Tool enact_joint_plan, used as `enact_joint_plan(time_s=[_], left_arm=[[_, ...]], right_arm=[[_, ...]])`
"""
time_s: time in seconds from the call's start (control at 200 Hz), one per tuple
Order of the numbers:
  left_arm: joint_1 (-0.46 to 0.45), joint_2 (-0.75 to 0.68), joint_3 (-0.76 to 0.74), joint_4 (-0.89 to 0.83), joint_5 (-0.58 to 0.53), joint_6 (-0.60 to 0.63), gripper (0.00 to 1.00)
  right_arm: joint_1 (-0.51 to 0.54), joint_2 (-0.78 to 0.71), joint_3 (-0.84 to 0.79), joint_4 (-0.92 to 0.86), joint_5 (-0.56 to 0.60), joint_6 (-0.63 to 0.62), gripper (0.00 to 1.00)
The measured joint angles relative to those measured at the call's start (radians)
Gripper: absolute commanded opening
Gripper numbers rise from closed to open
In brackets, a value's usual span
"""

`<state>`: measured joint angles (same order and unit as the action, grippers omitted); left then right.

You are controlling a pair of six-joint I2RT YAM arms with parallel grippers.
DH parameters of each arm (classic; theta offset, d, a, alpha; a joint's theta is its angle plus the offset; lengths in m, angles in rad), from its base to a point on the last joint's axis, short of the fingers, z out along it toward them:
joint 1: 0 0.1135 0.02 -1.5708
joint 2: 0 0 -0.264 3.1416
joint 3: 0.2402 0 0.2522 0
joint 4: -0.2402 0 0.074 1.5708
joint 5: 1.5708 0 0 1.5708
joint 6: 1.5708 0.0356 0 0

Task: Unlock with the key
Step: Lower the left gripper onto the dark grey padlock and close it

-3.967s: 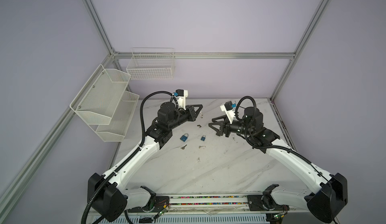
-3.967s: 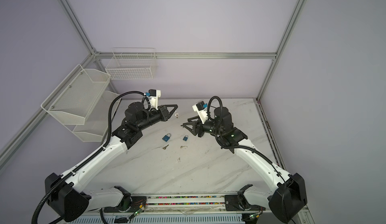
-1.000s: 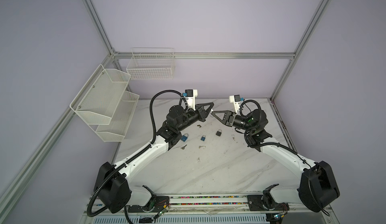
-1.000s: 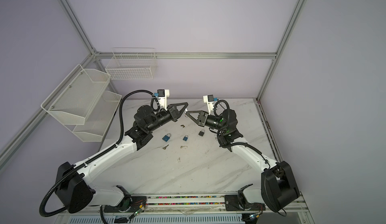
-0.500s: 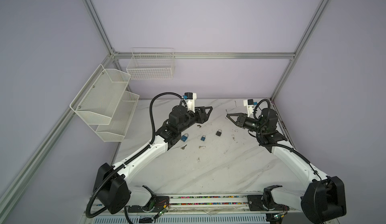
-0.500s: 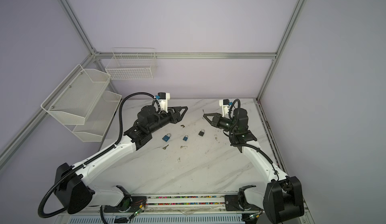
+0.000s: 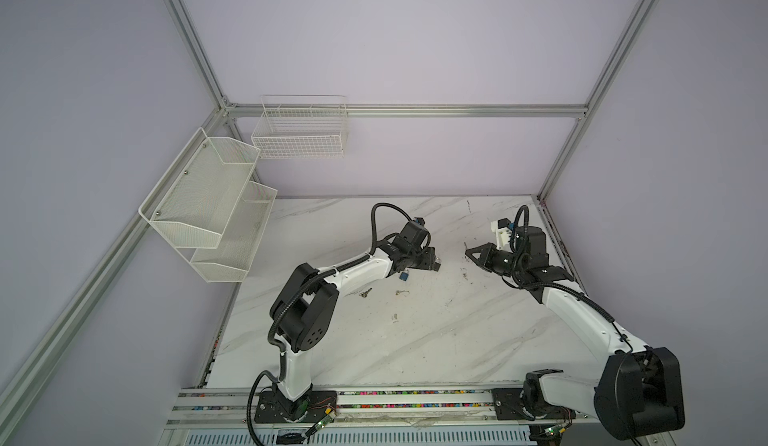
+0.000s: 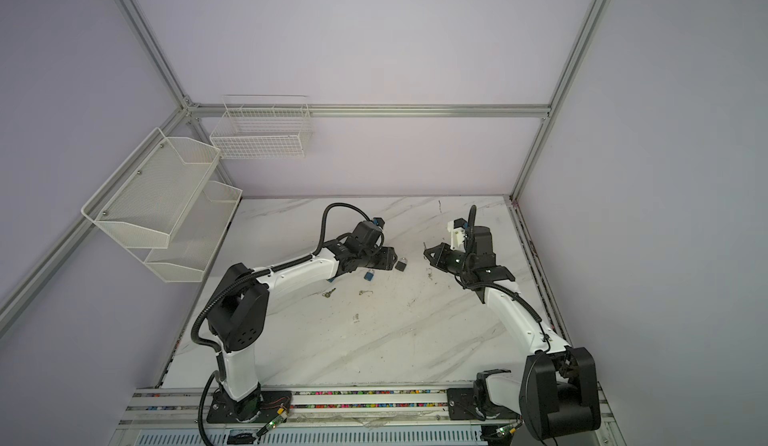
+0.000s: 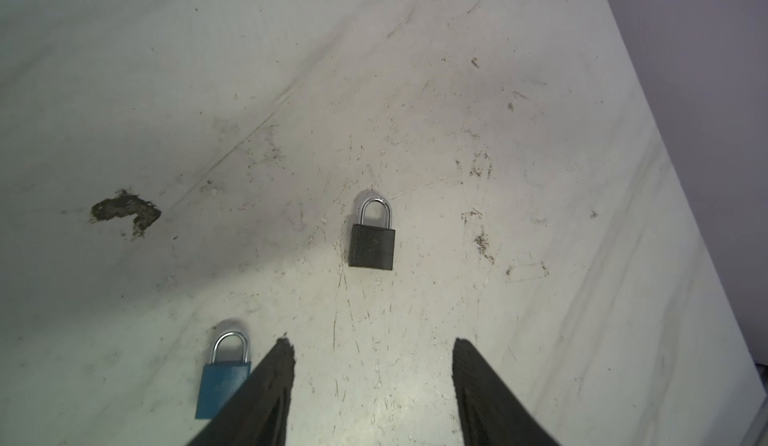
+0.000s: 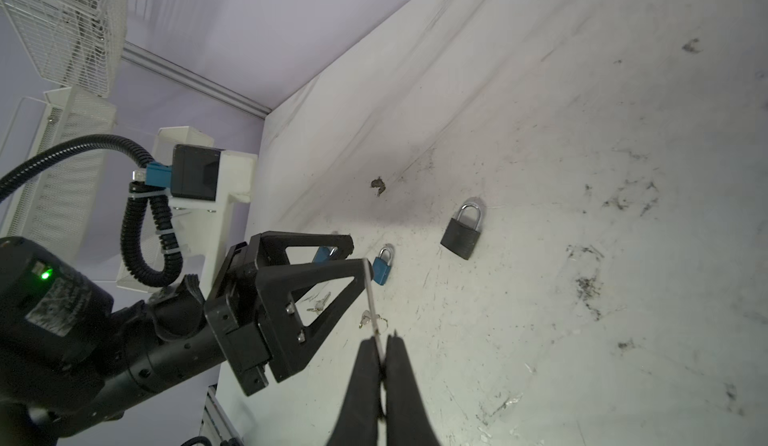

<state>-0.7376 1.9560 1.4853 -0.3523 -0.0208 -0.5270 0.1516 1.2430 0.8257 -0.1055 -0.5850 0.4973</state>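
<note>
Key (image 10: 371, 298) pinched in right gripper (image 10: 384, 340) | left gripper (image 9: 372, 344) low, jaws apart

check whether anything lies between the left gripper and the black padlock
Nothing visible does. In the left wrist view the left gripper, jaws open, faces the black padlock across bare table; the blue padlock lies off to one side, out of that path.

There are one black padlock (image 10: 461, 236), two blue padlocks (image 10: 381, 271) (image 10: 323, 255) and three keys (image 10: 370, 294) (image 10: 319, 303) (image 10: 365, 319).
</note>
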Motion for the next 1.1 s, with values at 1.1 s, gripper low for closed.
enact_joint_plan(time_s=[1.1], left_arm=[[-0.119, 0.451, 0.501, -0.294, -0.298, 0.153, 0.56]], right_arm=[[-0.035, 0.051, 0.000, -0.012, 0.016, -0.038, 0.00]])
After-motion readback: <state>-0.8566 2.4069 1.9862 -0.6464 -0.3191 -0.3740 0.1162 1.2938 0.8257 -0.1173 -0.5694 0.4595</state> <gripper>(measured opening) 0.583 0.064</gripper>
